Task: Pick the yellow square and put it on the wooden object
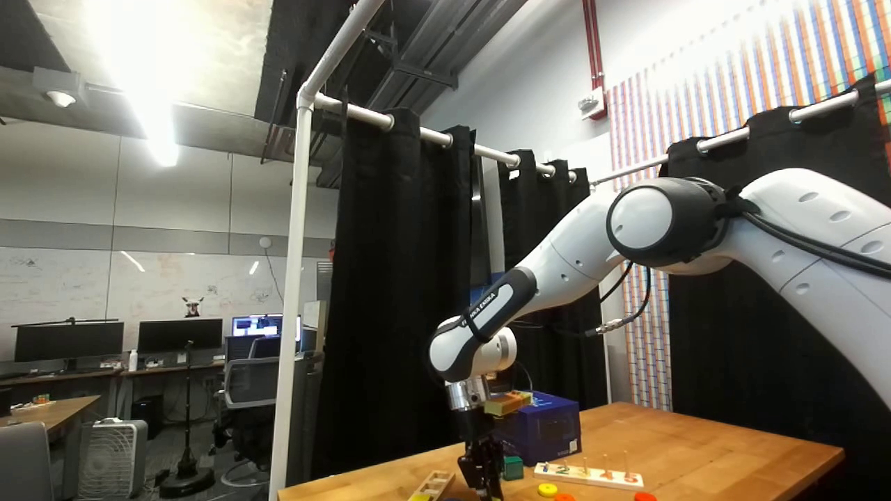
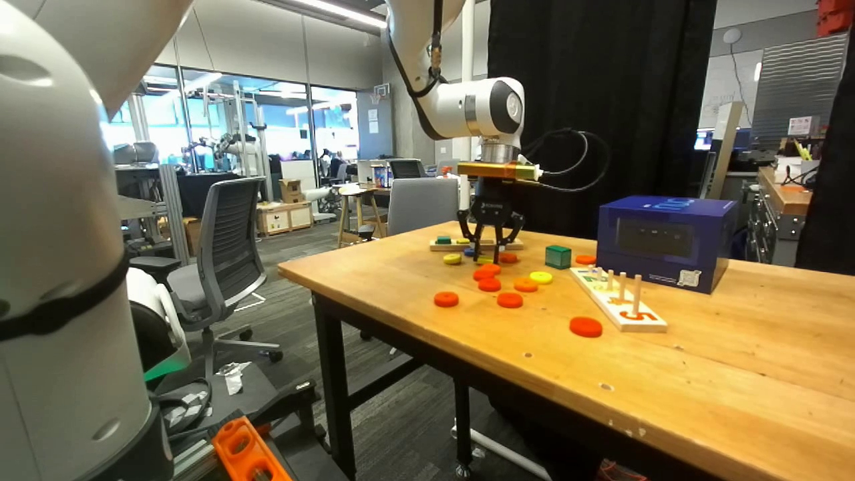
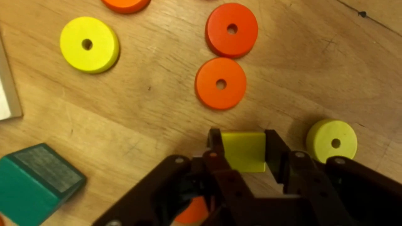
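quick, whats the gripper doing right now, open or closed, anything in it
Gripper: closed, holding the yellow square, with a finger against each side of it in the wrist view.

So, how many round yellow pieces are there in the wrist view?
2: one yellow disc at the upper left; a second yellow disc at the right, beside the gripper. More may be hidden behind the gripper or underneath.
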Controlling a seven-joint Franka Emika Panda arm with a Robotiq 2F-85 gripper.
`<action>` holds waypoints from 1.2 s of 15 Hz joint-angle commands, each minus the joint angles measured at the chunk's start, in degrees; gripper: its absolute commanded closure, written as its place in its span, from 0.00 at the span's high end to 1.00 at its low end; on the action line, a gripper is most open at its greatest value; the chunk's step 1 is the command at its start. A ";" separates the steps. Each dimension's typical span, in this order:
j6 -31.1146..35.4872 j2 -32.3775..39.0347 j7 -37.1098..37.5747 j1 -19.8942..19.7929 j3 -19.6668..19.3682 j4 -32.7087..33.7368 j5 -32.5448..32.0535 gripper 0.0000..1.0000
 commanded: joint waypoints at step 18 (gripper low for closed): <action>-6.84 4.71 -4.87 4.10 0.85 16.72 -5.61 0.25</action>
